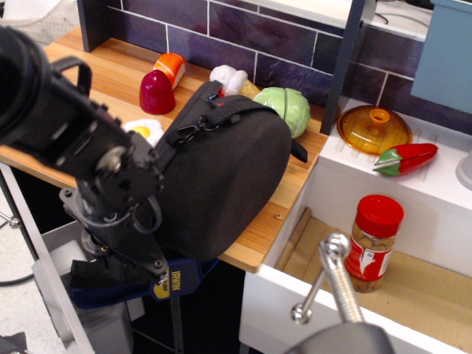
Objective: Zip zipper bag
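So the hand [129, 254] is down at the near left, low against the bag's left side and hanging past the tabletop [88, 81] edge; can't tell if its fingers are spread or pinching anything, it's all dark on dark. The zipper bag [221, 173] sits tilted right at the near edge, partly overhanging, straps on top, probably so the zipper side faces the arm. Not much room: toy food crowds behind it, and to the right there's a white drawer [346, 287] with a red-lidded jar [375, 234].
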Action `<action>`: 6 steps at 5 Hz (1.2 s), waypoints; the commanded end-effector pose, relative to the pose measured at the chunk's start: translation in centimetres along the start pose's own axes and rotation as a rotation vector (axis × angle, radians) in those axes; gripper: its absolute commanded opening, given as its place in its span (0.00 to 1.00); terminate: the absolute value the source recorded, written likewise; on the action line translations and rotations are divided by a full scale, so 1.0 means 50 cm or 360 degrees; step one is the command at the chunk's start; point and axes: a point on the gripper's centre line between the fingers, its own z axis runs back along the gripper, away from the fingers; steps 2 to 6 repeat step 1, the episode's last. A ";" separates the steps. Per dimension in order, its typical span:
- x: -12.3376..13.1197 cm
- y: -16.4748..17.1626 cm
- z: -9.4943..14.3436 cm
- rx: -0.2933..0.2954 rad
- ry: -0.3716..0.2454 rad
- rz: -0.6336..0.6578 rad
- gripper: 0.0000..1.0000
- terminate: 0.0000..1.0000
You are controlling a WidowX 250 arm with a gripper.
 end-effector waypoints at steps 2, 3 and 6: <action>0.008 -0.006 -0.038 0.0020 0.0009 -0.0002 0.00 1.00; 0.008 -0.006 -0.038 0.0020 0.0009 -0.0002 0.00 1.00; 0.008 -0.006 -0.038 0.0020 0.0009 -0.0002 0.00 1.00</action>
